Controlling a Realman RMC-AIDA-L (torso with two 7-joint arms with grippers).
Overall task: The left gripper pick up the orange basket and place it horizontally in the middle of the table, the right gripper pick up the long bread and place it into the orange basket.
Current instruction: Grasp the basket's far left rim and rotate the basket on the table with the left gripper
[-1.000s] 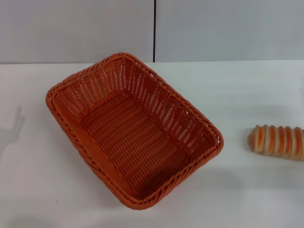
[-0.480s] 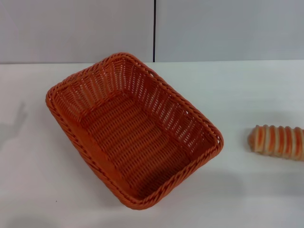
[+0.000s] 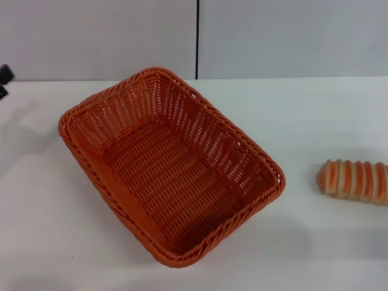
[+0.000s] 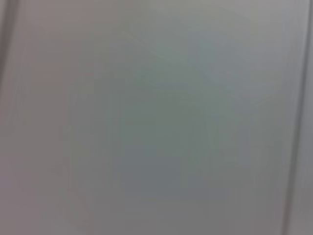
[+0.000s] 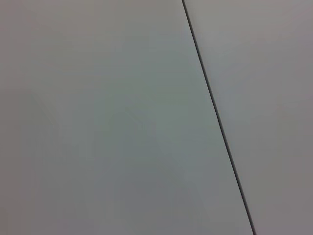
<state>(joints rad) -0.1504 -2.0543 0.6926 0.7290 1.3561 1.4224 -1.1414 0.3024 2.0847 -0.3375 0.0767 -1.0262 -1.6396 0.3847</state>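
Orange basket (image 3: 170, 167): rests on the worktop, left of centre in the head view; empty; long axis runs diagonally from far left to near right, one corner pointing toward the far edge and the opposite corner toward the near edge; braided rim unbroken all round; nothing touching it.

Worktop (image 3: 315, 115): plain white, flat; carries the basket and the bread; a grey wall with one dark vertical seam stands behind its far edge.

Long bread (image 3: 354, 180): lies flat on the worktop at the right edge of the head view, well apart from the basket; ridged top upward; long axis runs left to right; its right end is cut off by the frame.

Left hand (image 3: 3, 82): only two small black tips show at the far-left edge of the head view, over the far left of the worktop; well apart from the basket; one tip sits above the other with a narrow gap between; cannot tell whether the fingers are apart or together.

Right hand: not seen in the head view.

Left wrist view: blurred, grey surface with a dark seam near each side.

Right wrist view: plain grey surface crossed by one thin dark seam.
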